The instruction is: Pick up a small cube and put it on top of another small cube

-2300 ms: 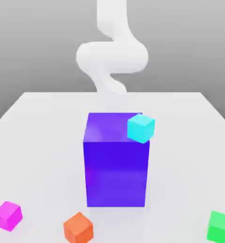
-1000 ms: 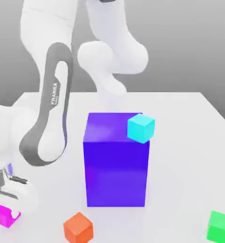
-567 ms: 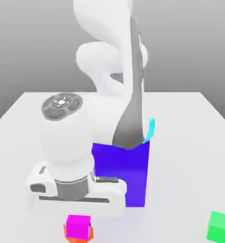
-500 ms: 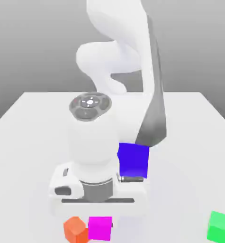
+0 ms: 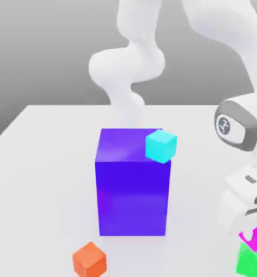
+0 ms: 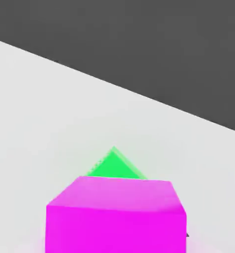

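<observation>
Table (image 5: 38,162), white and flat, is seen under everything. Near the front, left of the middle in the exterior view, a small orange cube (image 5: 89,259) is found on the table. Just behind it, a big blue-purple block (image 5: 132,184) is stood upright in the middle. A small cyan cube (image 5: 161,145) is set on the block's top, at its near right corner, and hangs a little over the edge. Behind the block, the white arm (image 5: 127,65) is seen rising from the far side, and it is bent over to the exterior view's right. At the near right corner, the gripper (image 5: 254,230) is held low over the table. The magenta cube (image 5: 255,238) is seen right under the gripper, and it is held above the green cube (image 5: 250,261), not touching it. In the hand view, the magenta cube (image 6: 115,215) is seen close up with the green cube (image 6: 114,167) peeking out from beneath it. The gripper's jaws are tight on the magenta cube.
</observation>
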{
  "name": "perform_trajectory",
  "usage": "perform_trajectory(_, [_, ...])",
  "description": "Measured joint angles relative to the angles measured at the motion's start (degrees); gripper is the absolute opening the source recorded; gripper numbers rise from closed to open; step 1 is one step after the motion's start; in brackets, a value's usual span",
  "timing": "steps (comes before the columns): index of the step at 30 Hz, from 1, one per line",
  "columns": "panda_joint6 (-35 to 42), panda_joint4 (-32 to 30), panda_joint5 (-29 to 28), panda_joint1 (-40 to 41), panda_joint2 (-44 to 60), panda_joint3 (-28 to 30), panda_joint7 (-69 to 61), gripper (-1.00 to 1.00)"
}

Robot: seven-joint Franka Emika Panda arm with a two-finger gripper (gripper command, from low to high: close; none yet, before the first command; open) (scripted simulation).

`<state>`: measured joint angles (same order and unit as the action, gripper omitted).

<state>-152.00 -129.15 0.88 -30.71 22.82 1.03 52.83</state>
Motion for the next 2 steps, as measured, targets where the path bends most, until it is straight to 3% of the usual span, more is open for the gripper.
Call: perform_trajectory(2, [0.0, 0.0, 0.0, 0.0, 0.0, 0.0, 0.0, 1.0])
